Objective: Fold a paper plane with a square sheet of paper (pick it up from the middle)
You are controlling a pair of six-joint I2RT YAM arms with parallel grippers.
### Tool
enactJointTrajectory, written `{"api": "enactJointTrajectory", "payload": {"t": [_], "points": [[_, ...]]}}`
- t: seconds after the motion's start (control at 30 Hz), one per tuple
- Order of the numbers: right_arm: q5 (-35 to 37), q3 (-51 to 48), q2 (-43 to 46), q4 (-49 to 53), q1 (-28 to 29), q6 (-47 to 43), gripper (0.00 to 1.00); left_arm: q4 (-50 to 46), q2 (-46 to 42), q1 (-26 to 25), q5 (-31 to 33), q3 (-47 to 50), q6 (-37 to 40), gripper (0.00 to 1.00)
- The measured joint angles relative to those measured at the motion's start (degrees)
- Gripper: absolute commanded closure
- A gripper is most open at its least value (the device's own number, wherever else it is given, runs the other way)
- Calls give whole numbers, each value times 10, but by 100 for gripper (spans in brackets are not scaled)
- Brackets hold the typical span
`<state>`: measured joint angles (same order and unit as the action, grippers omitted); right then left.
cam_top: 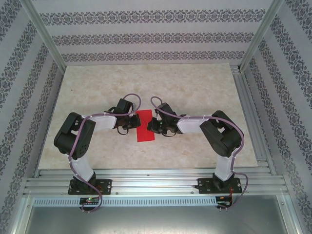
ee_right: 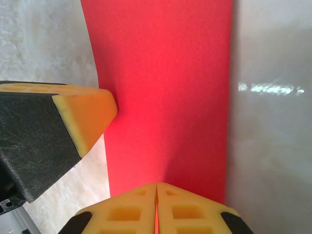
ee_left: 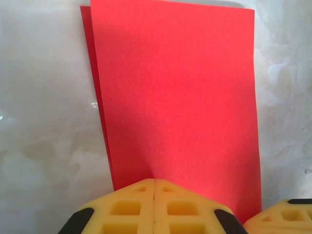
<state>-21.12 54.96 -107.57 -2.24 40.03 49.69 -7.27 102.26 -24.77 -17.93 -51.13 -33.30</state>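
Fingers first: your left fingers are pressed tight together, the yellow halves meeting in one seam, tips right at the near edge of the square sheet of paper. Your right fingers are closed the same way, tips on the opposite edge. You cannot tell whether either pair has paper caught in its seam. The red sheet lies doubled over as a narrow rectangle, and in the left wrist view the under layer peeks out along one long side. From above it sits flat, mid-bench, between the two sets of fingers, left arm reaching in from one side, right arm from the other. Pale marbled bench all around, patterned walls beyond.
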Motion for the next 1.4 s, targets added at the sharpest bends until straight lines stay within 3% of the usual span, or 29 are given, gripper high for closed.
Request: {"api": "enactJointTrajectory", "payload": {"t": [0.77, 1.07, 1.4], "points": [[-14, -49, 10, -31, -4, 4, 91, -14, -3, -1, 2, -7, 0, 90], [-24, -49, 5, -37, -8, 9, 92, -59, -15, -9, -54, -71, -5, 82], [-28, -57, 4, -57, -8, 19, 94, -24, 82, -39, -97, -146, -35, 90]]}}
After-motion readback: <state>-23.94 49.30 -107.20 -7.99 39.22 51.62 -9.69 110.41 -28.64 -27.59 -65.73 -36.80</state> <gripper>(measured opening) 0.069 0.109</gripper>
